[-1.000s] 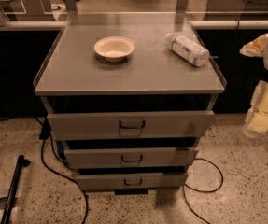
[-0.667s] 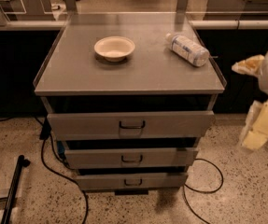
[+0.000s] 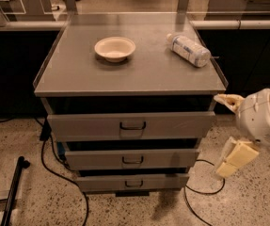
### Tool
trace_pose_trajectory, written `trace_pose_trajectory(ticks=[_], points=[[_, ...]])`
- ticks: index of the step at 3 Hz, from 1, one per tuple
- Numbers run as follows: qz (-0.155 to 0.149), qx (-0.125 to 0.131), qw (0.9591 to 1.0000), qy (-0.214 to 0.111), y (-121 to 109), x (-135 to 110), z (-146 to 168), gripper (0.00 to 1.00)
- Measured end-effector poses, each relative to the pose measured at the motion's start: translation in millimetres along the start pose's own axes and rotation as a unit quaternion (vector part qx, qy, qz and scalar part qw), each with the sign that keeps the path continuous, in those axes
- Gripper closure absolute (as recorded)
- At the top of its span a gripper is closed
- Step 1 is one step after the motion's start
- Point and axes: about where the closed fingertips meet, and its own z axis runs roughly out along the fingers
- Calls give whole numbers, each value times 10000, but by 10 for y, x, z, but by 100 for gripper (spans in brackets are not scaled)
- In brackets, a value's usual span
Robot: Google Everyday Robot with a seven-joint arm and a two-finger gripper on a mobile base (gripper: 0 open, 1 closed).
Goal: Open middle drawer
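Note:
The grey cabinet has three drawer fronts stacked one above another. The middle drawer is a long flat grey panel with a small dark loop handle at its centre, and it sits pushed in. My gripper hangs to the right of the cabinet, at about the height of the top and middle drawers and apart from them. Its cream fingers are spread open with nothing between them. It is well to the right of the middle drawer's handle.
A white bowl and a plastic bottle lying on its side rest on the cabinet top. The taller top drawer and the small bottom drawer flank the middle one. Black cables and a dark pole lie on the speckled floor.
My gripper has moved down and a little to the left, closer to the cabinet's right side. The drawers, bowl and bottle have not moved.

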Motion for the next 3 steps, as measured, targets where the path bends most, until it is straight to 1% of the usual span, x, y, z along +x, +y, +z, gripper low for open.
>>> trace_pose_trajectory(ticks=[1,2,3], points=[[82,188,9994,277,4,84,451,0],[78,198,9994,255,0,60,421,0],[-39,73,9995,302,105,-8,441,0]])
